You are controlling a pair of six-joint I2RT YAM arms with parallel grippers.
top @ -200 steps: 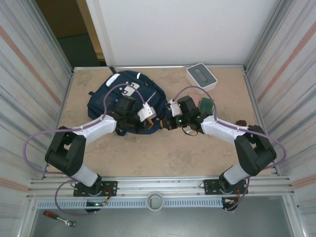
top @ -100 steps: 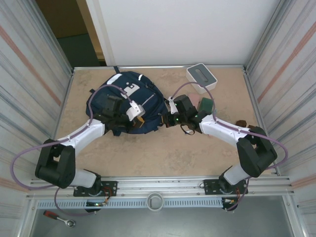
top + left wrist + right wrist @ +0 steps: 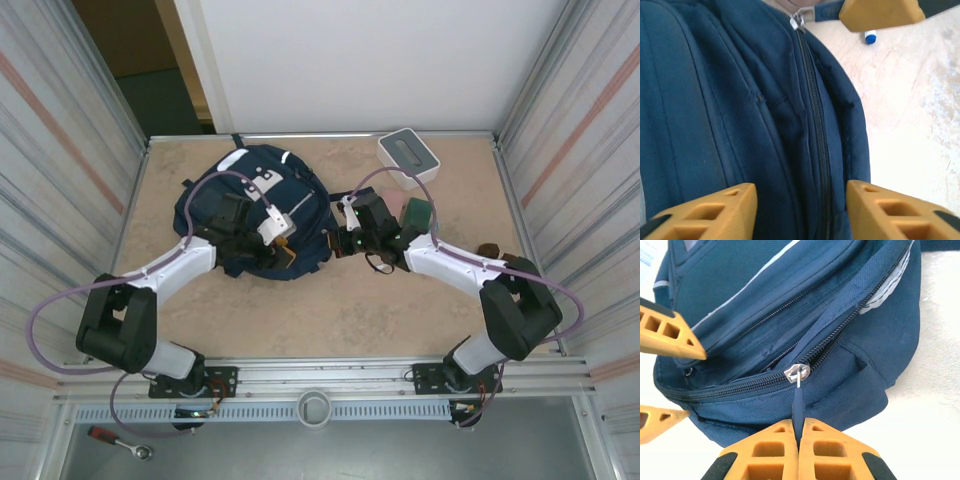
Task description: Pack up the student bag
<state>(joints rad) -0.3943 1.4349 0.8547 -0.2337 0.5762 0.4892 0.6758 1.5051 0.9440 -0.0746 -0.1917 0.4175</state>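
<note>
- The right gripper [image 3: 798,426] is pinched shut on the navy cord pull tab [image 3: 798,402] of the silver zipper slider [image 3: 797,372]. Looks set up to drag the zip along.
- The left gripper [image 3: 801,195] has its jaws spread wide over the zipper seam, gripping nothing. I'd guess it's there to steady the fabric.
- The large navy-blue fabric student bag [image 3: 300,195] lies at the back left of the tan table [image 3: 300,310].

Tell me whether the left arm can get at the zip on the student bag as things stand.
Probably yes. The left tool hangs open over the student bag, a finger on each side of the closed zip, nothing between. The right tool pinches the pull tab farther along.
</note>
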